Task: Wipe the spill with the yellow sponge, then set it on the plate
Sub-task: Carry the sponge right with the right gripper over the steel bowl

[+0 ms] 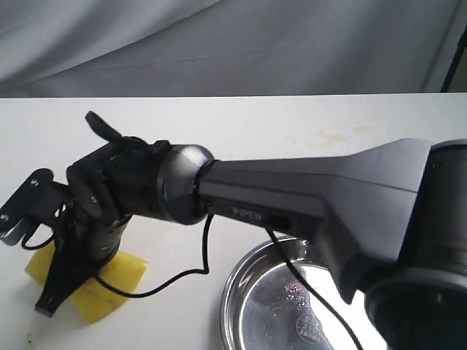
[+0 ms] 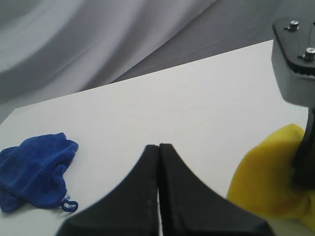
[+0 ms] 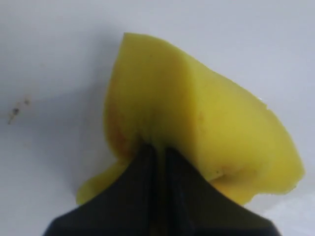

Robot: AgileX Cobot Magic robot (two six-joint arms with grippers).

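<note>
Reaching over the white desk (image 1: 292, 117), the right arm (image 1: 314, 189) ends low at the near left corner. The plate (image 1: 237, 295) sits at the near edge, partly under that arm and bare where visible. The yellow sponge (image 3: 197, 123) lies squashed on the desk at that corner, pinched tight in the right gripper (image 3: 157, 147). The left gripper (image 2: 159, 162) is closed on nothing, up in the air away from the sponge; a blue cloth (image 2: 34, 172) lies well apart from it. A faint tan smear (image 1: 343, 136) toward the far edge may be the spill. I judge wiping uncertain and the plate step undone. The desk between sponge and plate looks open, though the corner's edges are close.
</note>
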